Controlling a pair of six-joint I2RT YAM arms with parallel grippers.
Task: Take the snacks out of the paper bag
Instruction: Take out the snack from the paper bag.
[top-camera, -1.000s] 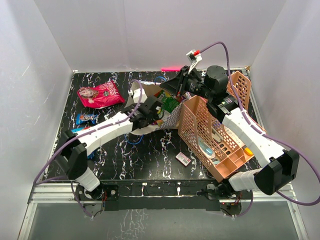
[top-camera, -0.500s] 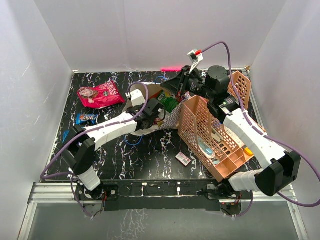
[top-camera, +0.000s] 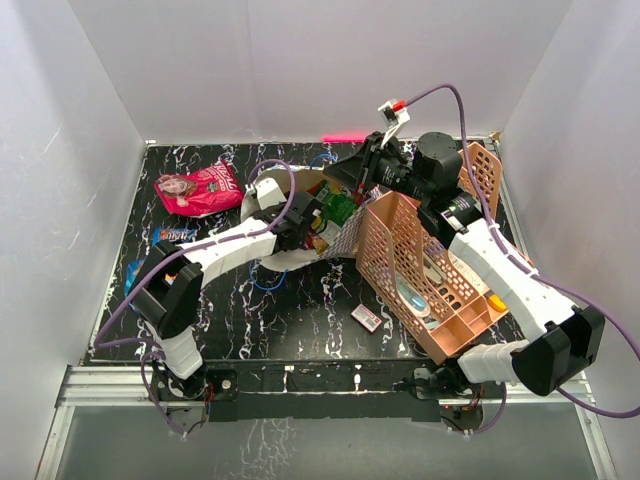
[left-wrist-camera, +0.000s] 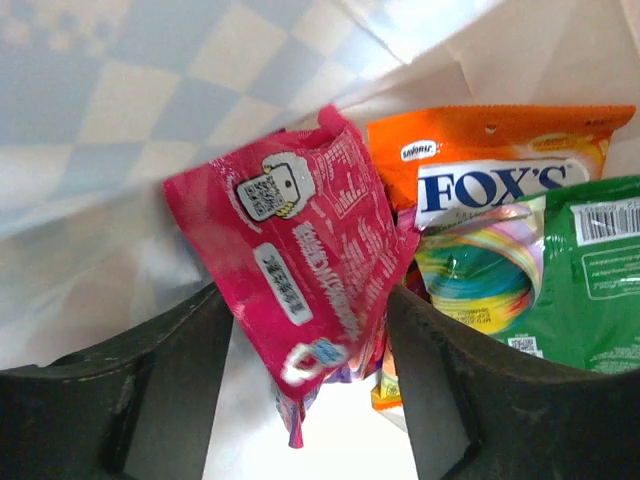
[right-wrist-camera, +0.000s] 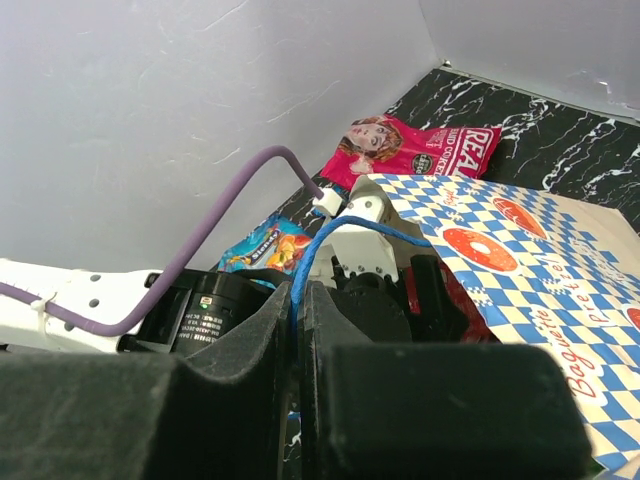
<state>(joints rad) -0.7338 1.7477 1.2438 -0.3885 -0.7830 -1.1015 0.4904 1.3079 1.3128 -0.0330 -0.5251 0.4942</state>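
The blue-and-white checkered paper bag (top-camera: 344, 240) lies open beside the peach rack. My left gripper (top-camera: 282, 226) is inside it, open, its jaws either side of a pink-red packet (left-wrist-camera: 300, 260). An orange FOX'S packet (left-wrist-camera: 500, 165) and a green packet (left-wrist-camera: 585, 270) lie just beyond, over the bag's white inside (left-wrist-camera: 90, 270). My right gripper (right-wrist-camera: 300, 290) is shut on the bag's blue cord handle (right-wrist-camera: 330, 232) and holds it up at the bag's mouth (top-camera: 352, 172). A pink-red snack bag (top-camera: 200, 188) and a small blue packet (top-camera: 172, 237) lie on the table to the left.
The peach perforated rack (top-camera: 385, 262) stands right of the bag with orange and white items in it. A small white-pink box (top-camera: 367, 318) lies in front. White walls close in the black marbled table (top-camera: 300, 320) on three sides.
My left arm has pushed further into the bag, its elbow swinging right. My right gripper has kept hold of the handle and barely shifted.
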